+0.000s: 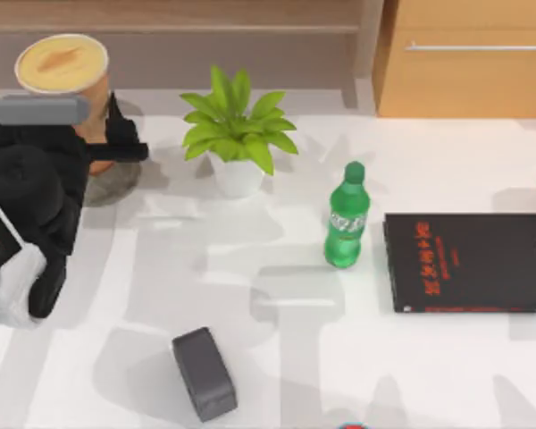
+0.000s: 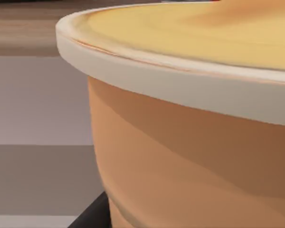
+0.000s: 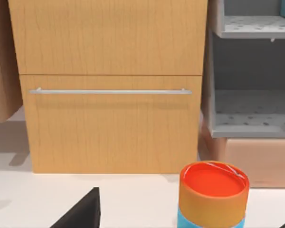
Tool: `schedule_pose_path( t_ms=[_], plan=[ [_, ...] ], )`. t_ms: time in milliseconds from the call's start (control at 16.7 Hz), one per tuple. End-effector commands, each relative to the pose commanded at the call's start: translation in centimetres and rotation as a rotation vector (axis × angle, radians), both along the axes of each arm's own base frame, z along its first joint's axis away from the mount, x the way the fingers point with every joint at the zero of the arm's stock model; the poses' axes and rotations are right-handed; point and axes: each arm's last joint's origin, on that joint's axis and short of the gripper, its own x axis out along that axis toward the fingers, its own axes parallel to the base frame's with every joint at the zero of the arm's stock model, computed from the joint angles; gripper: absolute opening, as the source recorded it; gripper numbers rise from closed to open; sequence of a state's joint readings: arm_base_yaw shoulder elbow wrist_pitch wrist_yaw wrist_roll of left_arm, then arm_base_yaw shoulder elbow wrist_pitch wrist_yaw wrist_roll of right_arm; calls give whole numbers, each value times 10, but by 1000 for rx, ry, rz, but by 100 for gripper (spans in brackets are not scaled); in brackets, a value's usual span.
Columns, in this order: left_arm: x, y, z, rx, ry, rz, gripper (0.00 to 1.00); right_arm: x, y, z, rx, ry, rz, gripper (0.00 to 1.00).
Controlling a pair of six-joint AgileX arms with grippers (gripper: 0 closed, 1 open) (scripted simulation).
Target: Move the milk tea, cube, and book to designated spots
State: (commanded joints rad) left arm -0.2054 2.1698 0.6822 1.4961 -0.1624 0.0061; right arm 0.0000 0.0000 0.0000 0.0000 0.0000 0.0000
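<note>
- White tabletop (image 1: 339, 357) runs under everything, with wooden cabinets (image 1: 464, 63) along the back edge.
- At the far left, the left arm's gripper (image 1: 98, 147) is clamped on the milk tea (image 1: 71, 80), a tapered orange-brown cup with a creamy top; the left wrist view has the cup's (image 2: 190, 161) rim and wall close up.
- Under the cup sits a round grey coaster (image 1: 116, 183); whether the cup touches it I cannot tell.
- Toward the front, left of centre, a dark grey rounded block (image 1: 204, 374) lies on the table.
- Behind it, a potted green plant (image 1: 237, 134) stands in a white pot.
- Right of centre, a green bottle (image 1: 347, 219) stands upright; its label is too small to read.
- Just beside it to the right lies a thin black book (image 1: 469, 262) with red characters I cannot read.
- From the right wrist, a wooden drawer (image 3: 109, 123) with a metal bar handle, and an orange-topped can (image 3: 213, 194); the right gripper's state I cannot tell.
</note>
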Motion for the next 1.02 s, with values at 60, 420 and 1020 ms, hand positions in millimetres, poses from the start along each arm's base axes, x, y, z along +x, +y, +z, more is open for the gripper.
schedule_pose_path(
  t_ms=[60, 420, 1020],
  plan=[
    [0, 0, 0, 0, 0, 0, 15, 0, 0, 0, 0, 0, 0, 100],
    [0, 0, 0, 0, 0, 0, 60, 0, 0, 0, 0, 0, 0, 100],
    [0, 0, 0, 0, 0, 0, 100, 0, 0, 0, 0, 0, 0, 100]
  ],
)
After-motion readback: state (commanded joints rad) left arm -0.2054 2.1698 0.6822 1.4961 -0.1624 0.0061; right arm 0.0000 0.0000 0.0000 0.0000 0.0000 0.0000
